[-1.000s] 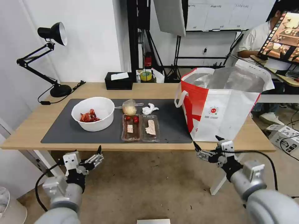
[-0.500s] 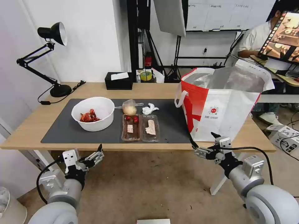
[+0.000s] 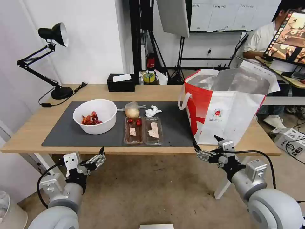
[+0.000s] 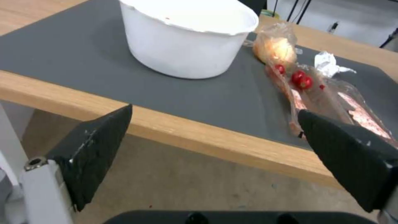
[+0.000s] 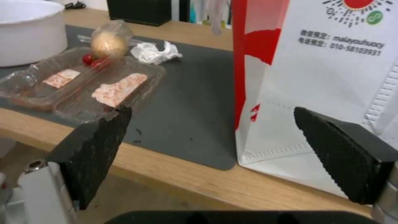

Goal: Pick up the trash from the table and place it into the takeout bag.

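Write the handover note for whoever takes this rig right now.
Left claw: open, holding nothing, below the table's front edge, near the bowl.
Right claw: open, holding nothing, at the front edge beside the bag.
Bowl, tray, lump bag and tissue all lie on the mat.
Done: nothing picked up.
Left: all four items go into the bag.

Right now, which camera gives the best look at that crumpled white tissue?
The right wrist view: the crumpled white tissue lies large and unblocked on the mat. The head view shows it small; the left wrist view catches it far off, beyond the clamshell tray.
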Motion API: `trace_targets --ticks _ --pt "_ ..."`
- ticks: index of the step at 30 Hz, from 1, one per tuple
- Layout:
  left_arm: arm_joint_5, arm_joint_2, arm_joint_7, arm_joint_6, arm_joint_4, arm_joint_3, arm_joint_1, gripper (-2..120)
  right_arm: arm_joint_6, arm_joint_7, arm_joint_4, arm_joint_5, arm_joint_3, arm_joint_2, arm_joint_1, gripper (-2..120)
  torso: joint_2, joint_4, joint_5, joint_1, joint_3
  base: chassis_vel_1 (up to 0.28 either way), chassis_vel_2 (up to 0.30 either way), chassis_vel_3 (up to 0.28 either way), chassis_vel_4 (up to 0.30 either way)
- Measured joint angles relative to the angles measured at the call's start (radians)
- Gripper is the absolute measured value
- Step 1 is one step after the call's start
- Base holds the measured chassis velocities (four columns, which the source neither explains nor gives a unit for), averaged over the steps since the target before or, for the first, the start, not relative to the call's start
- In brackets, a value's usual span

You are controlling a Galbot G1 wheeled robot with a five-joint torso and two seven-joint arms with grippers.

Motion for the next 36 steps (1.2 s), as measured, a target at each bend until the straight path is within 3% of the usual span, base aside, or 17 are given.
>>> trace_targets --ticks 10,12,14,16,18,21,36 --pt "0.001 0.001 0.002 -0.002 0.0 -0.004 0.003 100 0.043 0.005 -0.034 0.11 -0.044 -0.016 0.048 100 0.0 0.0 0.0 0.0 0.0 0.0 0.0 0.0 0.0" --pt "0.001 0.001 0.002 -0.003 0.0 -0.006 0.004 100 0.053 0.026 -0.04 0.205 -0.071 -0.021 0.072 100 0.0 0.0 0.0 0.0 0.0 0.0 0.0 0.0 0.0" --pt "0.001 0.001 0.002 -0.003 0.0 -0.006 0.004 100 0.053 0.028 -0.041 0.213 -0.073 -0.022 0.075 100 0.0 0.0 0.0 0.0 0.0 0.0 0.0 0.0 0.0" --pt "0.001 0.002 0.002 -0.004 0.0 -0.009 0.005 100 0.057 0.065 -0.051 0.332 -0.112 -0.03 0.111 100 0.0 0.0 0.0 0.0 0.0 0.0 0.0 0.0 0.0" --pt "0.001 0.003 0.002 -0.004 0.0 -0.01 0.006 100 0.057 0.071 -0.052 0.35 -0.118 -0.032 0.117 100 0.0 0.0001 0.0 0.0 0.0 0.0 0.0 0.0 0.0" --pt "0.001 0.007 0.012 -0.006 -0.001 -0.017 0.009 100 0.051 0.141 -0.047 0.549 -0.173 -0.04 0.158 100 0.0 0.0001 0.0 0.0 0.0 0.0 0.0 0.0 0.0" --pt "0.006 0.005 0.026 -0.007 0.003 -0.039 0.013 100 0.032 0.336 -0.067 1.044 -0.271 -0.056 0.288 100 0.0 0.0 0.0001 0.0 0.0 0.0 0.0 0.0 0.0"
